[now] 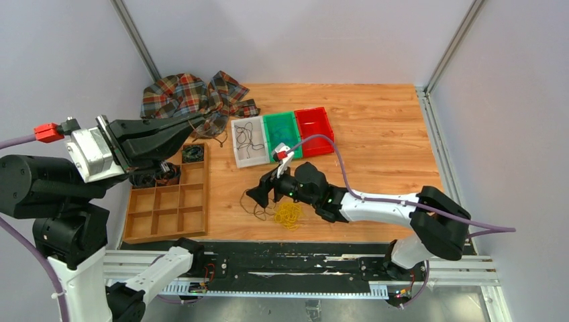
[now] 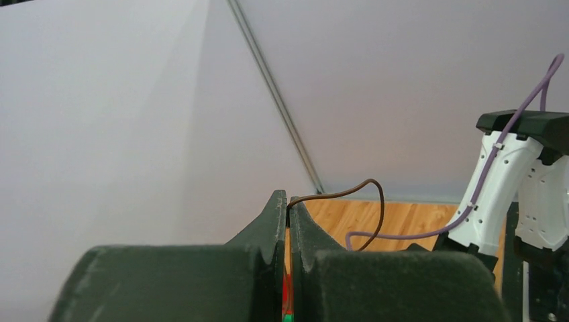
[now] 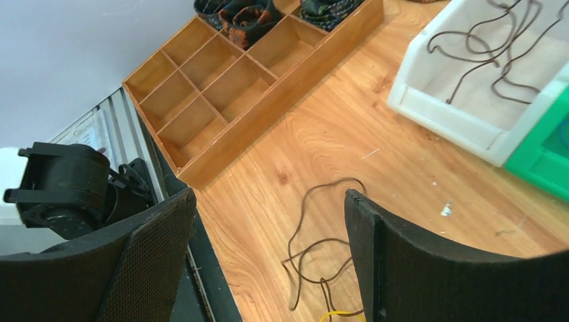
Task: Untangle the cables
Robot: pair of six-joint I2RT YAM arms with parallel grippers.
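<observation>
1. Cables (image 1: 272, 209): a loose bunch of thin dark and yellow strands lies flat on the bench (image 1: 376, 121). It is just beside the wooden tray (image 1: 151, 225), off the tray's right wall and toward its near corner.
2. Right claw (image 1: 263, 188): the jaws stand wide apart with nothing between them. The claw hovers over the tray-side end of the bunch, its fingertips pointing toward the tray.
3. Governing relation: in the right wrist view, the dark strand (image 3: 300, 221) lies inside the gap of the right claw (image 3: 270, 198). Its loop is between the fingertips and its tail runs back toward the palm.
4. Long axis: the bunch runs away from the tray. The dark loops are nearest the tray and the yellow loops (image 1: 290, 215) farthest.
5. Judgement: a straight descent would probably bracket the dark strand alone.
6. Left claw (image 1: 198, 122): it is raised above the tray's far end with the jaws together, clamped on a brown strand (image 2: 349, 191) that arcs out past the tips. Where that strand leads cannot be told. The right arm is much the nearer to the bunch.
7. Surface: the bench is smooth wood. The strands lie flush on it, so the fingertips will likely need to reach the surface to catch one.
8. Room: the tray wall bounds one side. The white bin (image 1: 248, 142), which holds more dark strands, stands off the tray's far right corner, apart from the bunch.
</observation>
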